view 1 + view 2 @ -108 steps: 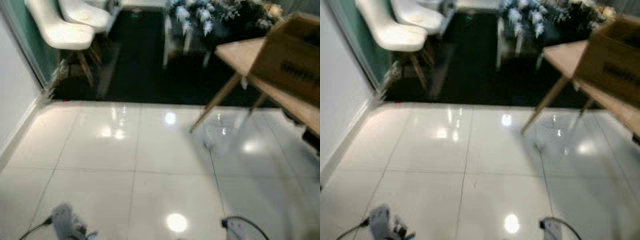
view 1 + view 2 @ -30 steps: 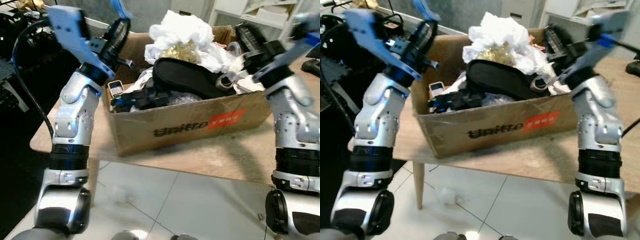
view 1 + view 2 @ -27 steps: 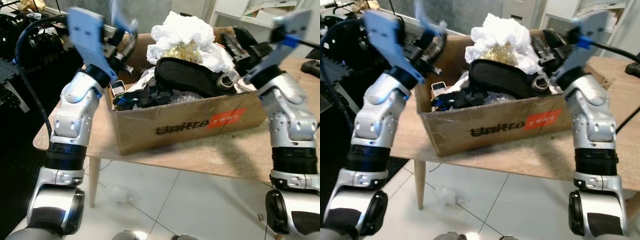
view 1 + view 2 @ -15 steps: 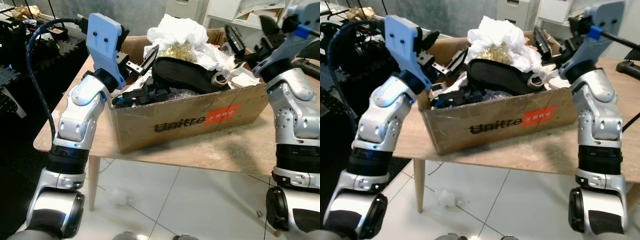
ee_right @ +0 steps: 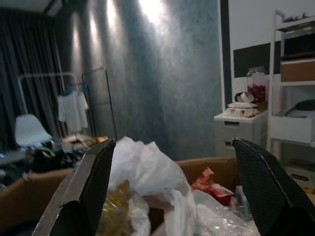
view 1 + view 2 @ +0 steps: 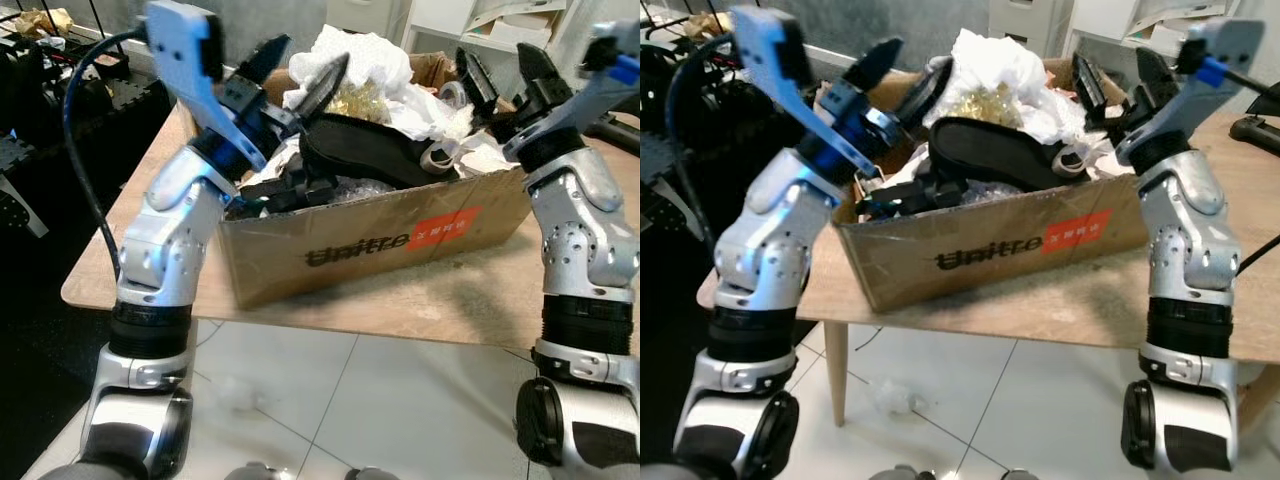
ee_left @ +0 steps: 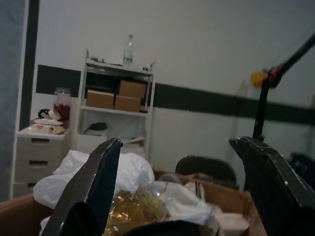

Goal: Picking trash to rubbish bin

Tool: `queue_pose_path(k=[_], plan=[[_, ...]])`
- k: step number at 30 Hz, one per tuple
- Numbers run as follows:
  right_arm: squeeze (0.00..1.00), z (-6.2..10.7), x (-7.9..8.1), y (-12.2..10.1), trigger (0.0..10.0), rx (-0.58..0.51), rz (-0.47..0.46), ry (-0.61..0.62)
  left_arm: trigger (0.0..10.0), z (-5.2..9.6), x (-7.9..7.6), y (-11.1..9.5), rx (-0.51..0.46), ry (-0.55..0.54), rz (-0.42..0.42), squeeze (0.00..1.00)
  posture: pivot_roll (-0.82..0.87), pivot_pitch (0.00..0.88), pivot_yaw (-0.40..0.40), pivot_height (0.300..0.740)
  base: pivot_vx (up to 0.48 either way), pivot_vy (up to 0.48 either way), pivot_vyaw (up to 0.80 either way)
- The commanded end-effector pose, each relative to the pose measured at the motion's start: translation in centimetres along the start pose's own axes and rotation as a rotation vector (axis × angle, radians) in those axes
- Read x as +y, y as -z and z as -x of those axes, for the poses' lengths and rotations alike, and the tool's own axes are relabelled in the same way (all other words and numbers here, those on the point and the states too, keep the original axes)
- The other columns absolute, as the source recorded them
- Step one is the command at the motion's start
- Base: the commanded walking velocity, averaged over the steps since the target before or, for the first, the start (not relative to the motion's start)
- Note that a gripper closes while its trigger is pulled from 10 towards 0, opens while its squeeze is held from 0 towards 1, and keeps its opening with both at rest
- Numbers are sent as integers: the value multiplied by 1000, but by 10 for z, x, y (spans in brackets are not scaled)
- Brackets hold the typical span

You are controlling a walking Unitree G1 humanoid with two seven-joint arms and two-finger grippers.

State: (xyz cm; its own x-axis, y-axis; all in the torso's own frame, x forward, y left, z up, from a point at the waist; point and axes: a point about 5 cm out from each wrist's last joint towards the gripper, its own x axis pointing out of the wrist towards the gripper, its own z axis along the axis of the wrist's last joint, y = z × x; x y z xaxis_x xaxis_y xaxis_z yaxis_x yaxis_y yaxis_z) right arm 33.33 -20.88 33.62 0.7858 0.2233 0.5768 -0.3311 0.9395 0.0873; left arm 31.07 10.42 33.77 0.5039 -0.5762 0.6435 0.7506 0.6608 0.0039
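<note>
Left eye view: a cardboard box (image 6: 380, 235) stands on a wooden bench (image 6: 440, 300), heaped with trash: a white crumpled bag (image 6: 365, 55) on top, a black curved piece (image 6: 370, 155) under it with its long axis running across the box from left to right, and dark clutter at the left end. The left gripper (image 6: 297, 72) hovers above the box's left end, fingers spread wide and aimed inward at the white bag. The right gripper (image 6: 505, 80) hangs over the right end, fingers also apart. The two grippers flank the heap; the left looks the nearer to the white bag.

Right eye view: a small crumpled scrap (image 6: 895, 395) lies on the tiled floor (image 6: 1040, 400) below the bench, beside its leg, well apart from both grippers.

Left wrist view: between the open fingers (image 7: 93, 182), the white bag and a yellowish clear wad (image 7: 135, 211) lie straight ahead and a little below, with the box's far wall behind. A white shelf (image 7: 115, 113) stands against the wall beyond.

Right wrist view: the spread fingers (image 5: 91, 187) frame the same white bag from the other side; a red wrapper (image 5: 206, 179) sits near the box wall. The bag lies ahead and low, so a forward, downward reach seems to be what the next grasp needs. No bin can be made out.
</note>
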Motion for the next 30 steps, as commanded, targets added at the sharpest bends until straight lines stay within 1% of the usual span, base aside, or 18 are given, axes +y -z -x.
queue_pose_path(k=[1, 11, 23, 24, 27, 30], plan=[[0, 3, -1, -3, 10000, -13, -20, 3, 10000, 0, -4, -3, -22, 15, 38, 0, -9, 95, 25, 740, 0, 0, -788], [0, 4, -2, 3, 10000, 7, -47, 31, 10000, 2, -6, 5, 1, 26, 65, 0, -3, 92, 27, 740, 0, 0, -800], [0, 3, 1, 11, 10000, 35, -43, 21, 10000, 5, -6, 11, 41, 20, 68, 0, 6, 88, 26, 740, 0, 0, -800], [0, 3, 4, 13, 10000, 43, -47, 12, 10000, 6, -7, 13, 55, 23, 60, 0, 6, 88, 26, 740, 0, 0, -800], [0, 3, 13, 23, 10000, 70, -61, -16, 10000, 7, -18, 27, 98, 47, 52, 0, 13, 88, 25, 740, 0, 0, -800], [0, 3, 21, 28, 10000, 85, -65, -38, 10000, 7, -26, 32, 106, 59, 60, 0, 18, 90, 24, 740, 0, 0, -800]])
